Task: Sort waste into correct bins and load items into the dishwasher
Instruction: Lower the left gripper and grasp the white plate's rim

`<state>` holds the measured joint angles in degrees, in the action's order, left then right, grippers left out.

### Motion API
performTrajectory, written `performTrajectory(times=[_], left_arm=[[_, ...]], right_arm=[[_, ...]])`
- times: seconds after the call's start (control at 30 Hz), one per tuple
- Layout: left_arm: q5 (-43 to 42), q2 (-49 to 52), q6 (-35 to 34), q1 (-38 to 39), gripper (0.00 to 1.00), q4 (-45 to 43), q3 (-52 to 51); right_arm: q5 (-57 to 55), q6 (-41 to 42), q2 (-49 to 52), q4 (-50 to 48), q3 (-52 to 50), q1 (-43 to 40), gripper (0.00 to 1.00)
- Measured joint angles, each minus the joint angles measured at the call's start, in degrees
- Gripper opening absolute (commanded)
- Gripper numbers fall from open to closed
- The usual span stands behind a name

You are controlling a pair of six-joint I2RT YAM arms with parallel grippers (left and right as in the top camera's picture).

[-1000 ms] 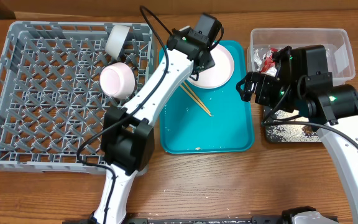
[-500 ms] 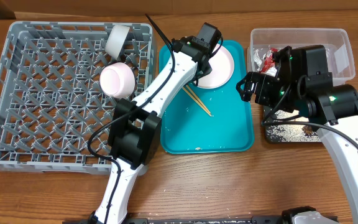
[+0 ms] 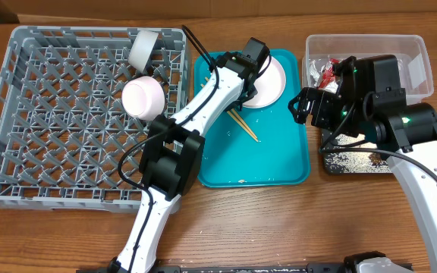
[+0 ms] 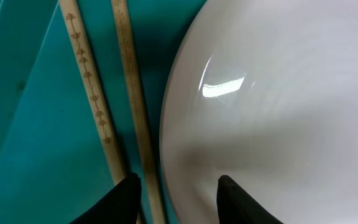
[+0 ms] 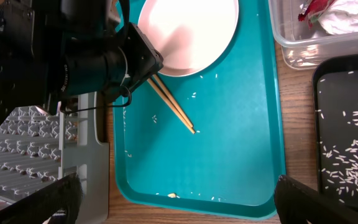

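Narrowing on the plate [image 4: 278, 112], which lies on the teal tray [image 4: 23, 155] directly beneath it, the left gripper [image 4: 178, 186] stands half-closed. Its jaws straddle the rim, with one chopstick [image 4: 129, 93] between them too, so a lift looks near. A second ago the jaws were wider and the wrist higher up. The right gripper [image 5: 179, 193] hangs wide, empty.

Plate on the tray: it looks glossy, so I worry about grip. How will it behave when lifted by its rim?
The plate shows a bright glare, so it is likely slick and may slip. It looks stiff, probably breakable. The chopsticks lie beside its rim, so they may get nudged.
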<state>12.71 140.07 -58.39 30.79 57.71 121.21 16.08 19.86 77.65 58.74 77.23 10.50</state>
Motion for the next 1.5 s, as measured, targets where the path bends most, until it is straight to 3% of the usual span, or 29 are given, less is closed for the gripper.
performTrajectory(times=[1.03, 1.27, 1.37, 1.5], left_arm=[[1.5, 0.8, 0.0, 0.0, 0.32, -2.9, 0.0], [1.5, 1.5, -0.2, 0.0, 0.19, -3.0, 0.0], [1.5, 1.5, -0.2, 0.0, 0.05, -3.1, 0.0], [1.5, 1.5, -0.7, 0.0, 0.04, -3.6, 0.2]], right_arm=[[0.0, 0.0, 0.0, 0.0, 0.0, 0.0, 1.0], [0.0, 0.0, 0.0, 0.0, 0.0, 0.0, 1.0], [0.0, 0.0, 0.0, 0.0, 0.0, 0.0, 1.0], [0.0, 0.0, 0.0, 0.0, 0.0, 0.0, 1.0]])
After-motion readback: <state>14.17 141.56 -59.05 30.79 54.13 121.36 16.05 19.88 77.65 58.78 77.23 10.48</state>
